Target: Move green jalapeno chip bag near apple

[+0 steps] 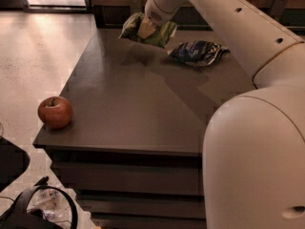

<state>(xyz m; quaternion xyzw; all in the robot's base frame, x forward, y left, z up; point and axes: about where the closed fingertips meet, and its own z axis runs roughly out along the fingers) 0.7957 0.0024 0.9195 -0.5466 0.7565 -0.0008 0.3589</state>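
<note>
You'll find the apple [55,112] at the near left corner of the tabletop [133,104]. Over the far side, the gripper [147,30] holds the jalapeno chip bag [163,33] in its jaws above the surface. The other chip bag [198,53] lies just to its right, well apart from the apple.
</note>
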